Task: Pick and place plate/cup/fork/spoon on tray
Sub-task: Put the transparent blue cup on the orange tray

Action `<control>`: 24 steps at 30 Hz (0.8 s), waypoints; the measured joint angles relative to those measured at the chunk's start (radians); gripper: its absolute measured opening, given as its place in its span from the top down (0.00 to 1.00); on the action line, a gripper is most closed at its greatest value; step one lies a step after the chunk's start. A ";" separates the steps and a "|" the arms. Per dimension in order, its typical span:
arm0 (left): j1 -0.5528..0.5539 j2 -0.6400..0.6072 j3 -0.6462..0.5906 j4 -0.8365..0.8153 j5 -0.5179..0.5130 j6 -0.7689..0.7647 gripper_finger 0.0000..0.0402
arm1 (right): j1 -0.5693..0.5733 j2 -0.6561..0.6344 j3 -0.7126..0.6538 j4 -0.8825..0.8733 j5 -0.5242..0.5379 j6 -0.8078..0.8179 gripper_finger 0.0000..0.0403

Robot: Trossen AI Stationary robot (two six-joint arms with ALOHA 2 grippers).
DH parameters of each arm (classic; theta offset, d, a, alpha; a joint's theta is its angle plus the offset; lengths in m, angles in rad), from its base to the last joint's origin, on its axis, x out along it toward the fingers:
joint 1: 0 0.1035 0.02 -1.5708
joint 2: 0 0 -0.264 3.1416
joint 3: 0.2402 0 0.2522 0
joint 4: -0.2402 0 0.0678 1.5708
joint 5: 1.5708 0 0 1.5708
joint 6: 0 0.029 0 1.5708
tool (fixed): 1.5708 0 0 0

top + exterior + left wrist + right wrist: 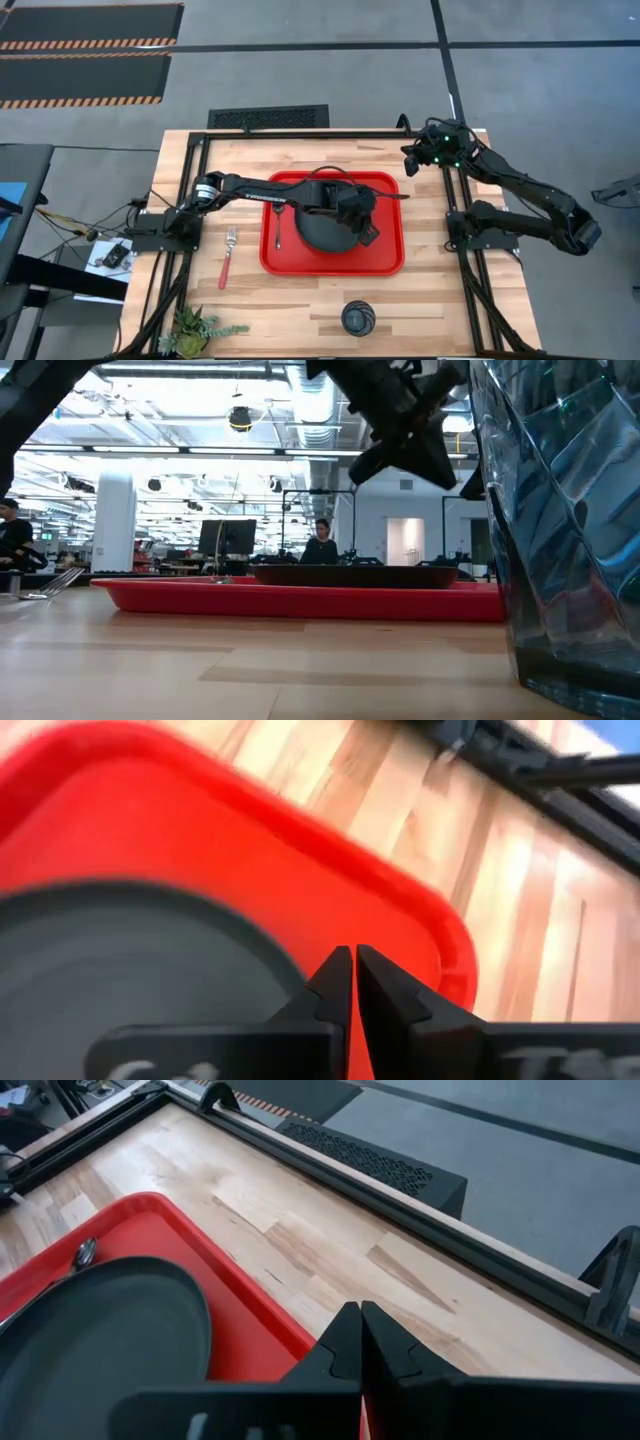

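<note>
1. Left gripper (366,228): over the right part of the tray, at the plate's edge; fingers (335,982) pressed together, nothing between them.
2. Right gripper (410,163): at the table's far right corner, fingers closed on nothing.
3. Plate (325,226): lying in the red tray (390,262).
4. Spoon (278,222): in the tray, left of the plate.
5. Fork (227,256): on the wooden table (440,300), left of the tray.
6. Cup (358,318): on the table near the front edge, apart from the tray.

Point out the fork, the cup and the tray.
fork (226,262), high view, on its red handle.
cup (358,318), high view, on its round rim.
tray (268,262), high view, on its bare corner.
</note>
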 joint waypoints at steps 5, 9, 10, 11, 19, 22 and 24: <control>-0.002 -0.009 0.000 0.035 0.001 0.066 1.00 | 0.010 -0.051 0.000 -0.051 0.000 0.000 0.97; -0.003 -0.009 -0.002 0.093 0.020 0.118 1.00 | 0.050 -0.091 0.000 -0.073 0.000 0.016 0.97; -0.003 -0.010 -0.015 0.126 0.027 0.128 1.00 | 0.063 -0.100 0.000 -0.073 0.000 0.029 0.97; -0.002 -0.010 -0.034 0.167 0.041 0.131 1.00 | 0.078 -0.107 0.000 -0.074 0.000 0.042 0.97; 0.009 -0.018 -0.242 0.552 0.165 0.075 1.00 | 0.205 -0.143 0.000 -0.084 0.024 0.099 0.98; 0.014 -0.033 -0.305 0.676 0.177 0.064 1.00 | 0.245 -0.144 0.000 -0.083 0.028 0.113 0.98; 0.020 -0.048 -0.342 0.725 0.178 0.061 1.00 | 0.269 -0.144 0.000 -0.083 0.027 0.115 0.98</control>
